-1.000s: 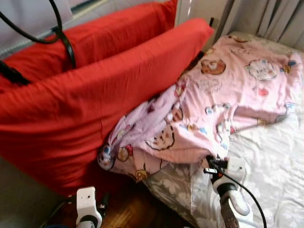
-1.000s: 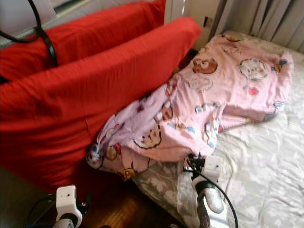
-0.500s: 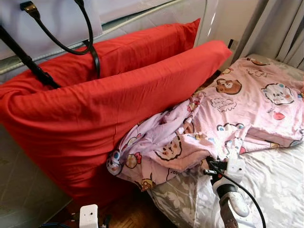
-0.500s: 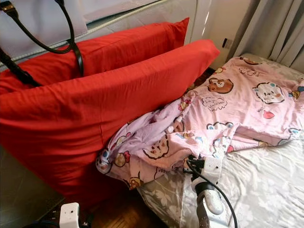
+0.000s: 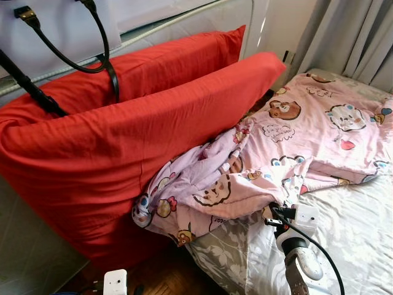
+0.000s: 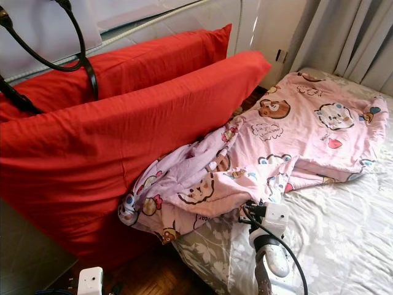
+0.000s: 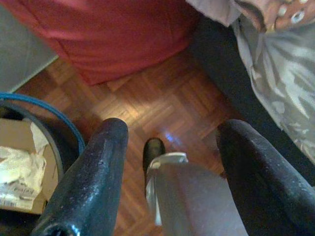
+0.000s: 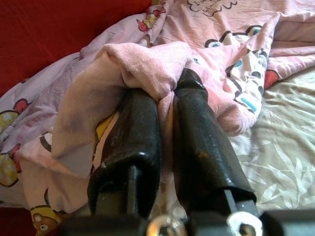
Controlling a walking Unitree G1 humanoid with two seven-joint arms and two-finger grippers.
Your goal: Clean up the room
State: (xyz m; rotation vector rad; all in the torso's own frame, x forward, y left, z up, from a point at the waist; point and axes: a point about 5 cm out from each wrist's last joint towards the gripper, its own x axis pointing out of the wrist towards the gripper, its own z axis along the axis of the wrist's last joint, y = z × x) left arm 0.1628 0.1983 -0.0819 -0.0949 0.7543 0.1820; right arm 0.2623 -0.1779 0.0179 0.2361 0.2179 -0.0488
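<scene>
**Things Around the Bed**

A big red folded mattress stands on its edge beside the bed. A bag's black handles [image 5: 92, 55] hang over the folded mattress. Grey curtains [image 5: 350, 37] hang behind the far end of the bed. The brown wood floor [image 7: 147, 103] shows below. A cardboard box [image 7: 19, 172] sits inside a blue-rimmed bin [image 7: 54, 118].

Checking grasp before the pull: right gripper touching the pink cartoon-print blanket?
Touching. The right wrist view shows the right gripper with both black fingers pinched shut on a fold of the pink cartoon-print blanket.
</scene>
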